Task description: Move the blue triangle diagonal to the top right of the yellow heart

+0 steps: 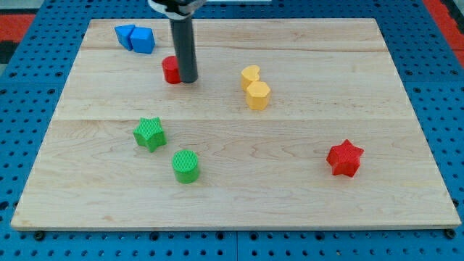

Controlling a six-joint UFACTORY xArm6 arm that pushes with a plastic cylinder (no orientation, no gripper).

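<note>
Two blue blocks sit touching at the view's top left: one (125, 34) on the left and one (143, 40) on the right; the left one is the triangle. The yellow heart (250, 75) lies right of centre near the top, touching a yellow hexagon-like block (258, 95) just below it. My tip (188, 79) is on the board right against the right side of a small red round block (171, 69), below and to the right of the blue blocks and left of the heart.
A green star (150, 133) and a green cylinder (185, 166) lie at the lower left. A red star (344, 158) lies at the lower right. The wooden board (304, 210) rests on a blue pegboard surface.
</note>
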